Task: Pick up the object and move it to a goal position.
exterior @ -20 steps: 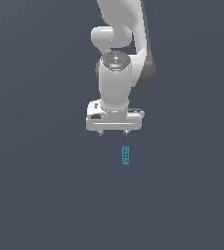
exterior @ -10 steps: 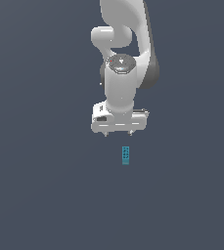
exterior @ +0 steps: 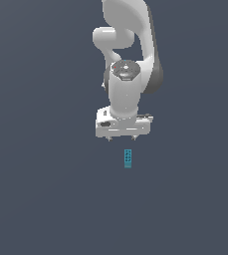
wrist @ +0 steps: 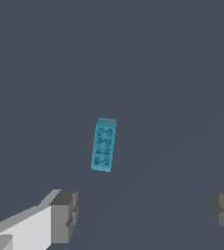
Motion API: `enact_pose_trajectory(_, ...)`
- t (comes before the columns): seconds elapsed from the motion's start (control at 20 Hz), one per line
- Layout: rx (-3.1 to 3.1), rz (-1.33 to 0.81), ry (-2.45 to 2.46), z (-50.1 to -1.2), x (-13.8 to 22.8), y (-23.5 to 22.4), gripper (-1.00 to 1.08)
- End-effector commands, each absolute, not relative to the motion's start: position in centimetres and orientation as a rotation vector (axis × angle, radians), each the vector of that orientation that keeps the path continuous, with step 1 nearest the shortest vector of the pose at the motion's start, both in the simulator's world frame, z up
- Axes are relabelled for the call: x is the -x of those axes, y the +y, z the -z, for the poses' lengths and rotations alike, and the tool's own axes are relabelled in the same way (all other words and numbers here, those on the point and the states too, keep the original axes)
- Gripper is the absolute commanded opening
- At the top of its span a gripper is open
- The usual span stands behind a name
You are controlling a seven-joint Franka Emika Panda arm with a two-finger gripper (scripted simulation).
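Approach phase | white two-finger gripper (exterior: pixel 121 139) has dropped and shifted slightly toward exterior view's right, fingers spread apart, empty | small teal-blue studded rectangular brick (wrist: pixel 103 144) unmoved on dark grey floor (exterior: pixel 41 189), just ahead, untouched | alignment narrowing; descent remains.

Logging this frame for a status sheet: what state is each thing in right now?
Brick: lying flat on the floor, studs up, not held, nothing touching it.
Pincer: open, empty, fingers spread wider than the brick, not yet around it.
Arm: pointing down, pincer above the brick in the exterior view, not yet down at it.
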State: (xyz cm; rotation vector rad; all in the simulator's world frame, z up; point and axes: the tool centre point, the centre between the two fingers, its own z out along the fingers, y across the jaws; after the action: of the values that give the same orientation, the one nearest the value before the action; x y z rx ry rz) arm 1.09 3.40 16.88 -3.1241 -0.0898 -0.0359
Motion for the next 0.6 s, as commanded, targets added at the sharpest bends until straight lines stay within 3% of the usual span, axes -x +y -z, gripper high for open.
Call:
enact_pose_trajectory(0.0, 3.126, 0.031, -0.073, -16.0, -1.3, 3.8, 1.0)
enact_pose_trajectory(0.55, 3.137, 0.006, 0.058, -9.1, -2.3, 6.3, 1.0)
